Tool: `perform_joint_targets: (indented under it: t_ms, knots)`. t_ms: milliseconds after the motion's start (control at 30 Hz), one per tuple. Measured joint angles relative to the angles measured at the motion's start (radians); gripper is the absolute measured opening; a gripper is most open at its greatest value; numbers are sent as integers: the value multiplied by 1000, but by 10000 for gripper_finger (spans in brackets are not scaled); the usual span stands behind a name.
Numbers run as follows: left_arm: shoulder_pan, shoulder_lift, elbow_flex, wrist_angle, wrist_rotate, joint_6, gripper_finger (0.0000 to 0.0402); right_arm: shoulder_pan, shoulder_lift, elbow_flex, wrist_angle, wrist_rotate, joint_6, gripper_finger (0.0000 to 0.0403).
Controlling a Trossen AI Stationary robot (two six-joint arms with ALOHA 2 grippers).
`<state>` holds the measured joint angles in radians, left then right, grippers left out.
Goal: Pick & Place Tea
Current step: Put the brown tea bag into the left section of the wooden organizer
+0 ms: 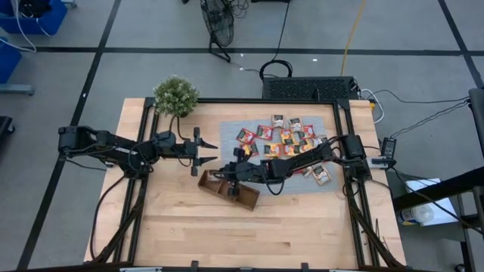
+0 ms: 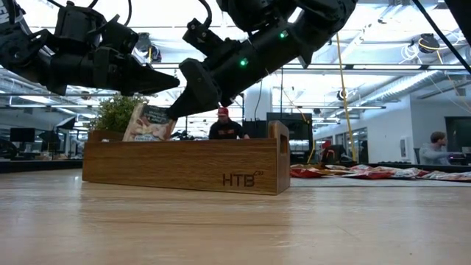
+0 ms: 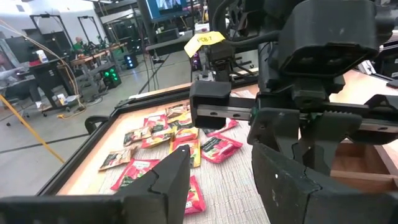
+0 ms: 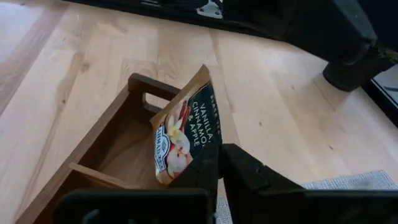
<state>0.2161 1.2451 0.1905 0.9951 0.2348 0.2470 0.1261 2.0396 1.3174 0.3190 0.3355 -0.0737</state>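
Low view, nearest item: one brown wooden tray [image 2: 184, 165] stands on the worktop [image 2: 235, 228], marked "HTB" on its side wall. One tea sachet [image 2: 149, 122] rises tilted above the tray's far-left end, its upper edge pinched by the right end effector [image 2: 179, 105], whose two fingers are closed on it. The right wrist view confirms this: the sachet [image 4: 186, 134], labelled vanilla, cinnamon and apple, hangs over the tray's end compartment [image 4: 127, 146], beside the handle cut-out, its lower corner inside or just above that compartment; contact with the floor cannot be told. Two compartments are visible in that view, separated by one divider.

The high view shows the tray [image 1: 228, 189] lying at an angle near the worktop's centre, with the right arm reaching across from the right side to its end effector [image 1: 227, 172] over the tray's upper-left end. The left end effector [image 1: 207, 152] hovers just beyond the tray, two fingers spread apart, holding nothing.

Farther back, one grey mat [image 1: 249, 125] carries the loose sachets [image 1: 283, 136], red, orange and dark green; roughly fifteen to twenty, exact count not determinable because the right arm covers some. One potted plant [image 1: 175, 95] sits at the worktop's far-left corner. Three persons appear in the room behind, in the low view.
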Motion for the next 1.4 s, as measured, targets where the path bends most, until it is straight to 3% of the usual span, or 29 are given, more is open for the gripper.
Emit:
perform_joint_targets:
  t_ms: [200,467,767,900,1000,1233,1300,1400]
  knots:
    - [0,0,0,0,0,1,175,-2,0,0,10,-75,1,56]
    - [0,0,0,0,0,-3,175,-3,0,0,29,-77,-1,113]
    - [-33,0,0,1,0,-47,175,-3,-65,-1,-27,-43,-78,127]
    - [-48,0,0,2,0,-37,175,-13,-138,-1,-202,-41,-69,119]
    - [-48,0,0,2,0,3,175,-21,-202,-1,-397,24,-22,112]
    - [-47,0,0,7,-1,76,175,-28,-300,-2,-886,145,186,101]
    - [-45,0,0,7,-1,97,175,-29,-333,-22,-983,208,257,99]
    - [-41,-2,0,7,-15,110,175,-30,-399,-104,-1058,199,347,98]
